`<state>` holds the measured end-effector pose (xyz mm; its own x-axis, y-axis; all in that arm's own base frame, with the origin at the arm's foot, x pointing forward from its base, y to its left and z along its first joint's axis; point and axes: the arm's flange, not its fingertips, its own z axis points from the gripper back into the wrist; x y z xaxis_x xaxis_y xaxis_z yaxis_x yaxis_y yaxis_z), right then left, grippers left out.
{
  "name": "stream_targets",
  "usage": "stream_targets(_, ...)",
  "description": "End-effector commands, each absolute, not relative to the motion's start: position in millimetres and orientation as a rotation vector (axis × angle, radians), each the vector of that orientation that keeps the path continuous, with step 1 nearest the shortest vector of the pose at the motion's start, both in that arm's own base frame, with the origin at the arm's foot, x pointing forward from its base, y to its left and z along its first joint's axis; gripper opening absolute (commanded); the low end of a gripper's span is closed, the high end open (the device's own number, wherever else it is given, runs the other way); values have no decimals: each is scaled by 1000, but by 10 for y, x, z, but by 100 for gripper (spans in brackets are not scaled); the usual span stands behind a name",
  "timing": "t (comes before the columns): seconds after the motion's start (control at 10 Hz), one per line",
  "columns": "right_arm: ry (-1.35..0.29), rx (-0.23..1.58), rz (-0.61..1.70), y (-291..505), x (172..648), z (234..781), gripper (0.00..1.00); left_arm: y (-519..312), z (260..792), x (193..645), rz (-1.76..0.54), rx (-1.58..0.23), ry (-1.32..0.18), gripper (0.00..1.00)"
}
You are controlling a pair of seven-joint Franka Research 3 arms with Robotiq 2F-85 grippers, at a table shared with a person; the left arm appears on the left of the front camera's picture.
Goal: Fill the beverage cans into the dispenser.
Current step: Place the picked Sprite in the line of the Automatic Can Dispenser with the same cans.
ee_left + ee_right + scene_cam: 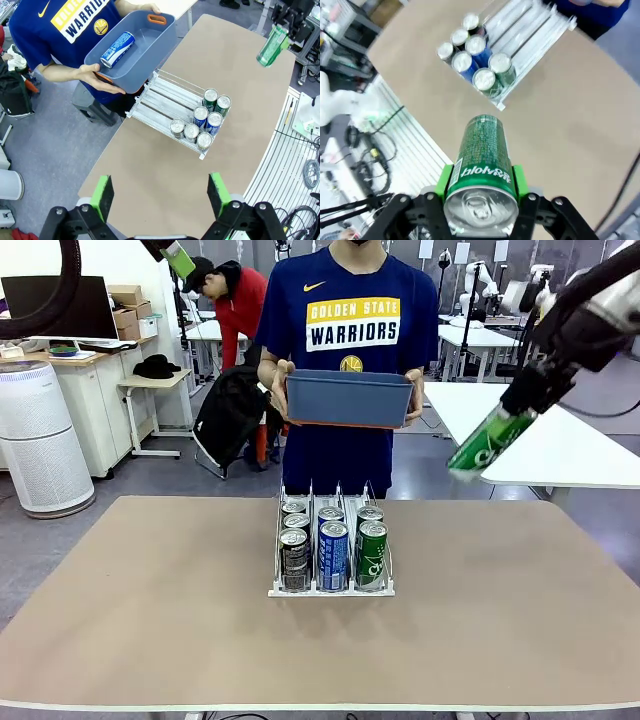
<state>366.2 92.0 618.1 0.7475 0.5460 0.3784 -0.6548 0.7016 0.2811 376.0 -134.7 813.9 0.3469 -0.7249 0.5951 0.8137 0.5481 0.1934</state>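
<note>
The left end effector (160,197) hangs high over the tan table (150,620), its green pads spread wide with nothing between them. At the table's centre, the clear-and-white three-lane plastic dispenser (160,97) carries seven slim aluminium cans bunched at its front lip. Three black cans (294,560) fill the nine o'clock lane, two blue cans (333,555) the middle, and two green cans (372,555) the three o'clock lane. At twelve o'clock a person holds a dark blue rectangular plastic tub (348,400) with one blue-and-white can (117,49) lying inside. Toward two o'clock, the right end effector (481,185) clamps a third green can (488,443), tilted in the air.
</note>
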Motion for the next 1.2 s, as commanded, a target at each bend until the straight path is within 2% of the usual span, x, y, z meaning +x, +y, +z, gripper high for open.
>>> stream_targets(0.0,-257,434,664,925,3805,5991,58,-1344,8128,3747,-1003,-141,-691,100)
stream_targets(0.1,-244,401,692,958,3827,5895,58,-1344,8128,3747,-1003,-141,-691,100)
stream_targets(0.2,-207,470,768,897,3891,5882,58,-1344,8128,3747,-1003,-141,-691,100)
stream_targets(0.3,-218,419,669,932,3787,5866,58,-1344,8128,3747,-1003,-141,-691,100)
stream_targets(0.8,-211,423,690,920,3815,5823,58,-1344,8128,3747,-1003,-141,-691,100)
stream_targets(1.1,-251,359,574,1383,3448,5668,58,-1344,8128,3747,-1003,-141,-691,100)
